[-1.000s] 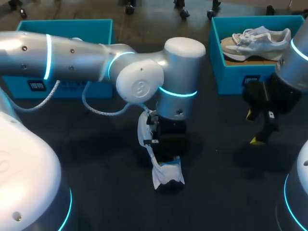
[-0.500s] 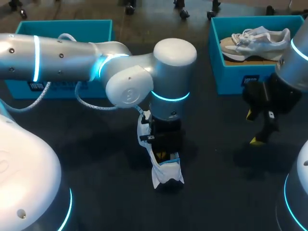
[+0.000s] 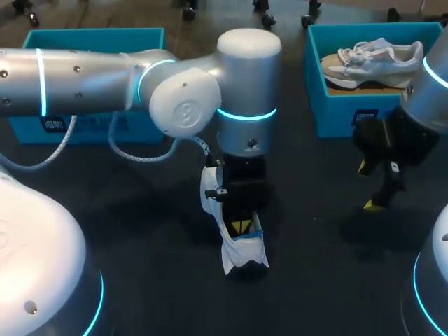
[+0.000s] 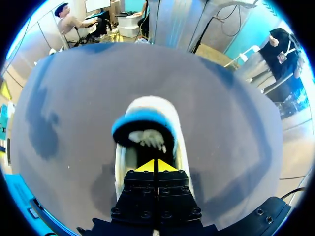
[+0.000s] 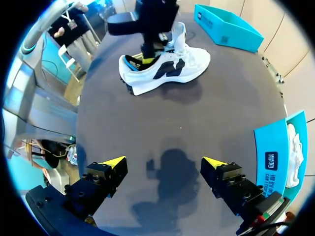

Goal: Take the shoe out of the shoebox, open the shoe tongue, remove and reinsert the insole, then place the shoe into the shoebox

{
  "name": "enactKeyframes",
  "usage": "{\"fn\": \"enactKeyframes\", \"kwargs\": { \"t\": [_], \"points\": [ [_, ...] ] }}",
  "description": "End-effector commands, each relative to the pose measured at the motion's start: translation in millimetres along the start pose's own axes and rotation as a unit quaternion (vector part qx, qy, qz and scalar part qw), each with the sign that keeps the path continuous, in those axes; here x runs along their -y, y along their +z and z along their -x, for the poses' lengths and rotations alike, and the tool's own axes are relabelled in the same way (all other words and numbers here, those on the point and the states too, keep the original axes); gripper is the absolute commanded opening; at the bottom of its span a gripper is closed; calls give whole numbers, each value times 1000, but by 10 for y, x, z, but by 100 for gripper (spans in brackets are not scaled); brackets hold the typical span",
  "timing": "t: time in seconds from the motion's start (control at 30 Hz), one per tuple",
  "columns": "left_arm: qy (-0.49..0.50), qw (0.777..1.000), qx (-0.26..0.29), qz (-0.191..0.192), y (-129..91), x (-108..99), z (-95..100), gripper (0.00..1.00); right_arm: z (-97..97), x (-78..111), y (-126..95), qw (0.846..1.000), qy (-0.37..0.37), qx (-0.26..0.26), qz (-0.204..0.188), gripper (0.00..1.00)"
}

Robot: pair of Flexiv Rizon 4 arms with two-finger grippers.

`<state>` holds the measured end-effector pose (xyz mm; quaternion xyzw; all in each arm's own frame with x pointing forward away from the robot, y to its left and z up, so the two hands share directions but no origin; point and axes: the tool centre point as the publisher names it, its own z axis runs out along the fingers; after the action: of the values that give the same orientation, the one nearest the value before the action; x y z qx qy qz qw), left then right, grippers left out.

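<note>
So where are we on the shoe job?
Done: the white shoe is out of its box and on the table. In hand: left gripper, tips together, sits in its opening; I cannot tell whether it grips the insole. Right gripper hangs open. Left: insole steps unconfirmed, then boxing the shoe.

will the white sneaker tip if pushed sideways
Probably not: the sneaker sits upright on a wide flat sole. It looks light, so it likely slides. The soft upper under the left hand probably flexes.

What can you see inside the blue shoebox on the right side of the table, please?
A pale sneaker with white laces lies in the shoebox, over a tan patch I cannot identify. The near wall hides the box floor and the sneaker's underside.
</note>
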<state>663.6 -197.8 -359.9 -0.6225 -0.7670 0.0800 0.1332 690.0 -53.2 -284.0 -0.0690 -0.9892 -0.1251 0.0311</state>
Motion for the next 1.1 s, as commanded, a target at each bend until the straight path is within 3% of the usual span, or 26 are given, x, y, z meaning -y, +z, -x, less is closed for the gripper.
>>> {"fn": "enactKeyframes", "kwargs": {
  "t": [0.03,0.27,0.43,0.6,0.83,1.07,1.1],
  "points": [
    [3,1000,-11,1,-40,135,-11,0,3,1,9,1000,0,0,-1,100],
    [-4,1000,10,13,-224,194,-26,0,3,1,9,1000,0,0,-1,100],
    [8,999,-15,-43,-109,167,-1,0,3,1,9,1000,0,0,-1,100],
    [13,999,-9,-52,-141,218,-9,0,3,1,9,1000,0,0,-1,100],
    [7,996,-25,-81,266,185,115,0,3,1,9,1000,0,0,-1,100],
    [-8,997,-19,-70,638,81,123,0,3,1,9,1000,0,0,-1,100],
    [-10,998,-14,-55,676,58,117,0,3,1,9,1000,0,0,-1,100]
  ]
}}
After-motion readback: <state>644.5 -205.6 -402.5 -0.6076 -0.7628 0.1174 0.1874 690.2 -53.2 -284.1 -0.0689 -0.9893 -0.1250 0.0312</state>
